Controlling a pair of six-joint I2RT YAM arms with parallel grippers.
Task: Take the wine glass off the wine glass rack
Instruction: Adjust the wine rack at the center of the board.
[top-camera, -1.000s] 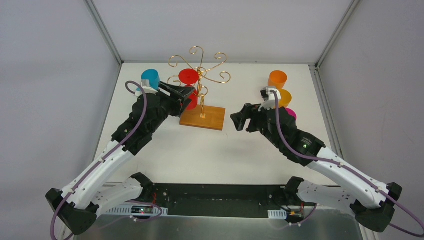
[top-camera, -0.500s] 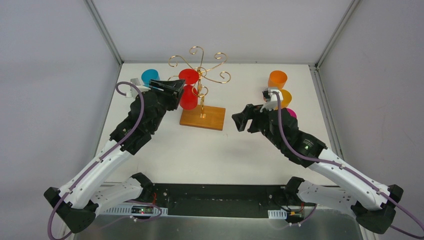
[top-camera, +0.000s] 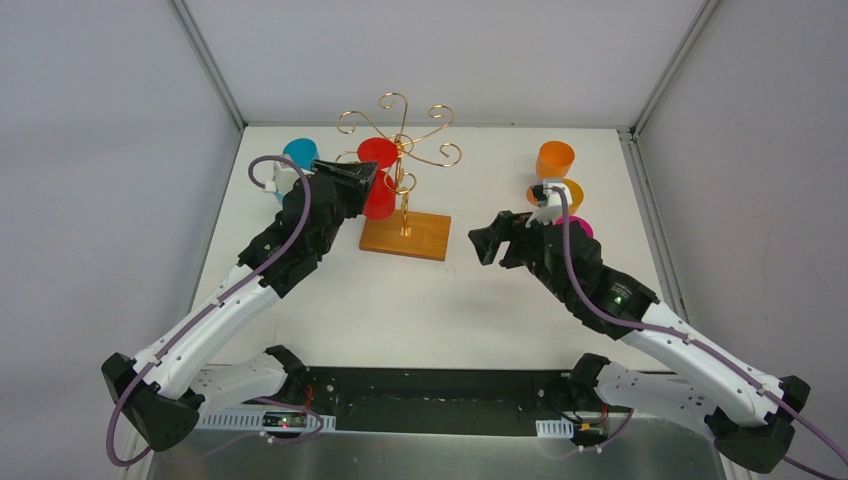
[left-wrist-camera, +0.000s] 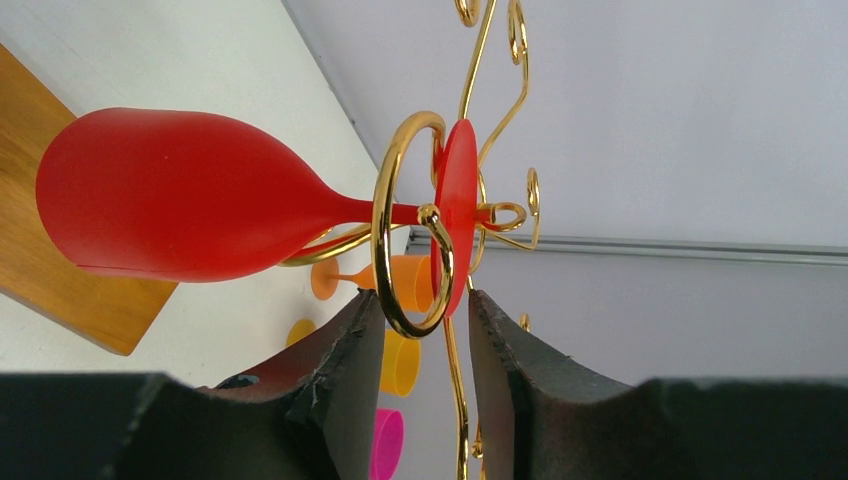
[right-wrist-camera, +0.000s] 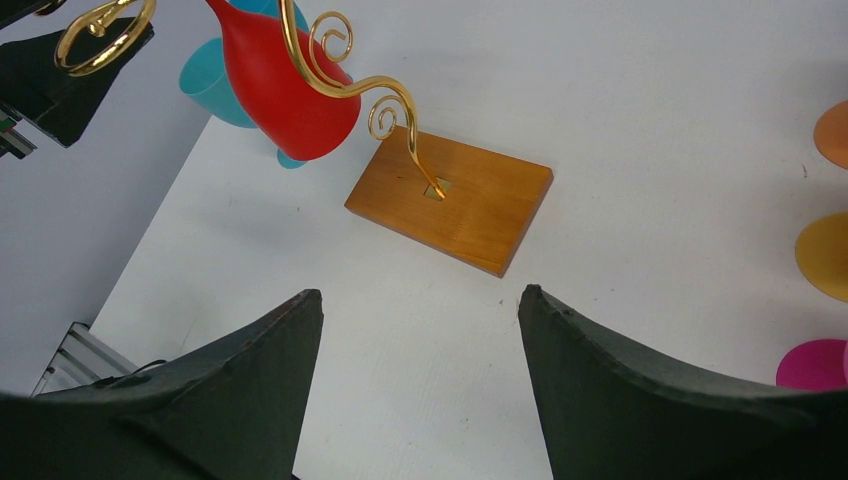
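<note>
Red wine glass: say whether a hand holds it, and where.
Not held: the glass hangs on the rack; closing left hand is near its foot.

Teal glass (top-camera: 299, 153) is sitting on the white table (top-camera: 400, 310), just left of the left jaws and behind them. Orange glass (top-camera: 555, 160), yellow glass (top-camera: 573, 192) and pink glass (top-camera: 580, 226) are lining up in a row right of the right jaws, orange farthest, pink nearest. All three are showing through the left jaws' gap, well beyond. Grey walls (top-camera: 100, 150) are closing in the table.
</note>
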